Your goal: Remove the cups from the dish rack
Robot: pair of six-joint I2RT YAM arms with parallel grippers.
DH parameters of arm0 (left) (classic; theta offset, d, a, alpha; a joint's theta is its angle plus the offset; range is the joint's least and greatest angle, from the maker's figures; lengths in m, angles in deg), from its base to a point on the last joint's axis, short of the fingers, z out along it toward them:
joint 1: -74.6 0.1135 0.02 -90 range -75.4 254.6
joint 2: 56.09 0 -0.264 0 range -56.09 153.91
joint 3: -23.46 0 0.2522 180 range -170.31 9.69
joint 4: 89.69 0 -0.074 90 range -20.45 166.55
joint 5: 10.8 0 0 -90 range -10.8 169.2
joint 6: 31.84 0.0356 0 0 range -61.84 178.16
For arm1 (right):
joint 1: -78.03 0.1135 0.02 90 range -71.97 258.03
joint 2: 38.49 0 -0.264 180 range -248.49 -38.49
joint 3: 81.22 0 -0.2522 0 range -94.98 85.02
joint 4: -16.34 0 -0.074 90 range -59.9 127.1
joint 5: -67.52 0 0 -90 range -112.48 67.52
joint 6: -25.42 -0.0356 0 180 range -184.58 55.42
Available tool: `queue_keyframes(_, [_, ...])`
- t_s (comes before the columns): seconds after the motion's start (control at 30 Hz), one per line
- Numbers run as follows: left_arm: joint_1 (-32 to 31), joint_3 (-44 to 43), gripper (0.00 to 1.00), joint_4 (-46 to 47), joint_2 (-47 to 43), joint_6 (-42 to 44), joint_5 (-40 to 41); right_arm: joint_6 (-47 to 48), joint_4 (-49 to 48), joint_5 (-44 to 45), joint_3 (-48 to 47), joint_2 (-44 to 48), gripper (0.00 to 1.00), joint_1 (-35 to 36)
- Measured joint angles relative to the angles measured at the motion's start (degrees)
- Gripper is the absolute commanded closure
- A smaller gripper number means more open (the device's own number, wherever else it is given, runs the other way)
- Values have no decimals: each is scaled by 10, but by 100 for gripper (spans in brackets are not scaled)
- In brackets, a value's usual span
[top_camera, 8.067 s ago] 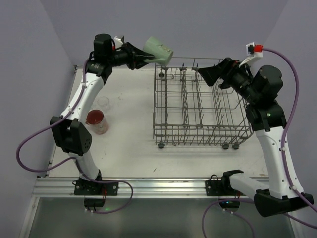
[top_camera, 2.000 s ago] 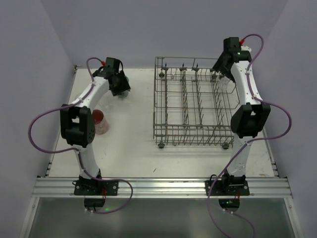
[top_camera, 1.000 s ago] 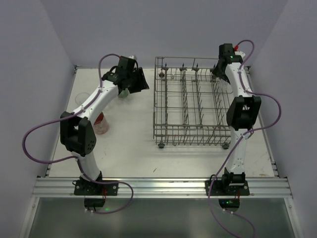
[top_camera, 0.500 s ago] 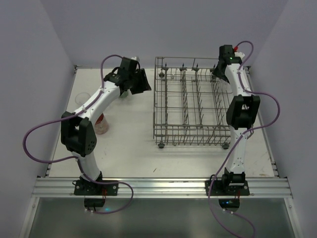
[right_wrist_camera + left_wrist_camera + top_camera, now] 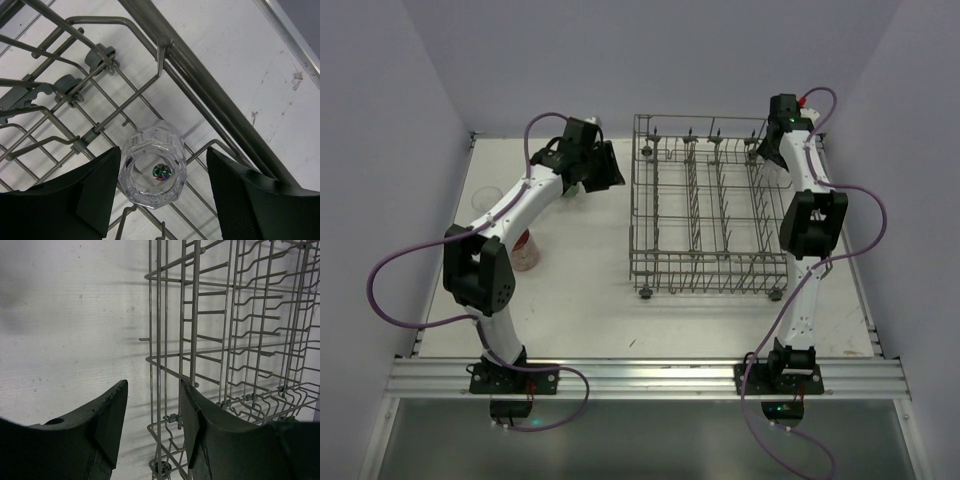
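The grey wire dish rack (image 5: 633, 210) stands at the middle right of the table. In its back right corner stands a clear glass tumbler (image 5: 152, 172), seen from above in the right wrist view. My right gripper (image 5: 164, 162) is open round it: the left finger is at the glass and the right finger stands apart from it. My left gripper (image 5: 608, 170) hangs open and empty beside the rack's left wall (image 5: 159, 355). The mint-green mug (image 5: 571, 191) peeks out under the left arm. The pink-red cup (image 5: 524, 252) stands further left.
The purple back wall and side walls close in the table. The right arm (image 5: 807, 215) reaches along the rack's right side. A metal rail (image 5: 640, 375) runs along the near edge, between the arm bases.
The right gripper's fingers have drawn closer together round the tumbler. The left gripper has come down and opened wider.
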Motion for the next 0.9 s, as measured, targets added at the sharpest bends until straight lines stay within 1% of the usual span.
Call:
queue_keyframes(0.2, [0, 0, 50, 0, 0, 0, 0, 10, 0, -10, 0, -2, 30, 0])
queue_keyframes(0.33, [0, 0, 50, 0, 0, 0, 0, 15, -3, -16, 0, -3, 42, 0])
queue_keyframes(0.53, [0, 0, 50, 0, 0, 0, 0, 18, -3, -28, 0, -3, 45, 0])
queue_keyframes(0.6, [0, 0, 50, 0, 0, 0, 0, 17, -3, -30, 0, -3, 48, 0])
queue_keyframes(0.67, [0, 0, 50, 0, 0, 0, 0, 18, -4, -31, 0, -3, 58, 0])
queue_keyframes(0.7, [0, 0, 50, 0, 0, 0, 0, 19, -4, -32, 0, -3, 71, 0])
queue_keyframes(0.77, [0, 0, 50, 0, 0, 0, 0, 19, -3, -34, 0, -3, 83, 0])
queue_keyframes(0.8, [0, 0, 50, 0, 0, 0, 0, 19, -3, -34, 0, -3, 94, 0])
queue_keyframes(0.83, [0, 0, 50, -1, 0, 0, 0, 19, -3, -35, 0, -3, 100, 0])
queue_keyframes(0.9, [0, 0, 50, -2, 0, 0, 0, 19, -3, -38, -1, -3, 100, 0])
